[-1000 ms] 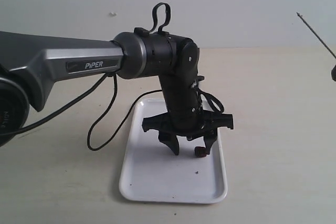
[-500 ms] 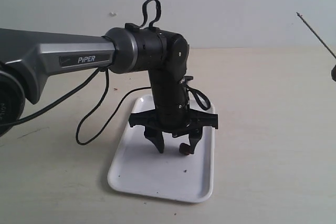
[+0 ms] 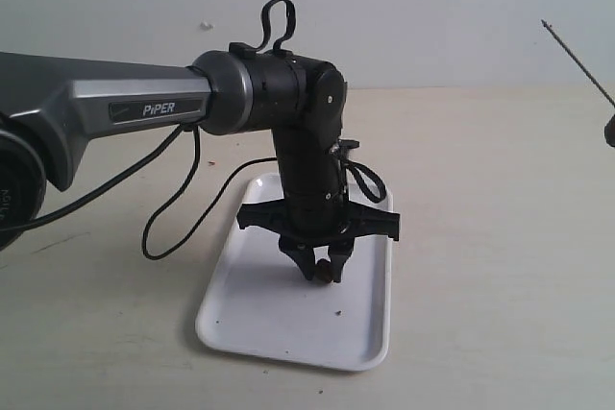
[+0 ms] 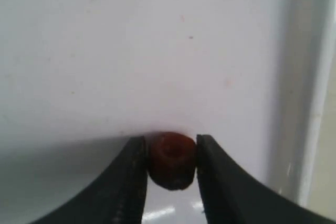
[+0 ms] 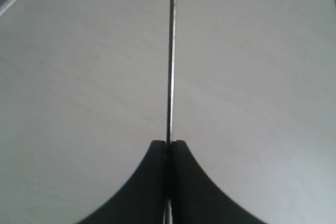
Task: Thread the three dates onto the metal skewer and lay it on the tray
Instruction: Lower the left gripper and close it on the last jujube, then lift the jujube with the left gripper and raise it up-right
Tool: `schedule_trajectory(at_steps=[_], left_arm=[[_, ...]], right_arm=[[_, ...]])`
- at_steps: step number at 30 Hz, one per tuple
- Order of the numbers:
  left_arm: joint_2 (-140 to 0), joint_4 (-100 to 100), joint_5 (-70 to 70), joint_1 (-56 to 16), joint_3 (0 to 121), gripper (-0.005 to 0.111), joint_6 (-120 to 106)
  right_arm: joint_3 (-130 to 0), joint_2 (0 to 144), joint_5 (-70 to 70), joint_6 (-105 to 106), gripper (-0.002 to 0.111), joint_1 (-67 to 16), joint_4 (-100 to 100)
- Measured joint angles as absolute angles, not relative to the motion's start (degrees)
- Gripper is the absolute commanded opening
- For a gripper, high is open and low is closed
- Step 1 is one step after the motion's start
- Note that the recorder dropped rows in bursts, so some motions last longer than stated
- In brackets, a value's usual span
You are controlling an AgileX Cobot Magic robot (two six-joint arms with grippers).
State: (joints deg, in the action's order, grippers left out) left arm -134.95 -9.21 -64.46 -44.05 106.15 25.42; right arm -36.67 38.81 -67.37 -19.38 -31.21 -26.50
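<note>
Left end effector (image 3: 321,272) just snapped from wide open onto a wrinkled reddish-brown date (image 4: 172,161) on the white rectangular tray (image 3: 252,319); right end effector (image 5: 169,148) clamps the thin metal skewer (image 5: 170,66), so threading looks next.

The flat white rectangular tray (image 3: 250,314) looks like smooth, faintly glossy plastic. The small reddish-brown date (image 4: 172,160) is matt and slightly rough. The thin grey metal skewer (image 5: 170,66) gleams smoothly. The pale beige tabletop (image 3: 500,256) is matt, faintly wood-grained.

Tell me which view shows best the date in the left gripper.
The left wrist view: the date is close and large, pinched by the left gripper over the tray. The exterior view shows only a small dark lump under the gripper. The right wrist view shows the skewer, not this date.
</note>
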Motion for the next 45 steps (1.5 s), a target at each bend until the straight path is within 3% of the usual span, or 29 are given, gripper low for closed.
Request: schedule_trajectory(at_steps=[16,23,31,45], left_arm=[[-134.9,-9.2,-65.5,-44.1,106.2,0.032,23.6],[-134.9,-9.2,-65.5,-44.1,106.2,0.014,23.1],[-134.8,-9.2,-65.5,-44.1,106.2,0.012,19.4],[-130.4,-8.5,-66.9,-44.1,106.2,0.012,-18.5]], right_arm=[[-36.7,38.8,-67.4,-19.4,0.0,-31.2,-26.5],[-36.7,38.8,-67.4,-19.4,0.0,-31.2,-26.5],[-36.7,38.8,-67.5,-19.4,0.0,-31.2,-26.7],[-36.7,38.8,-69.4,-16.5,0.0,-31.2,-27.7]])
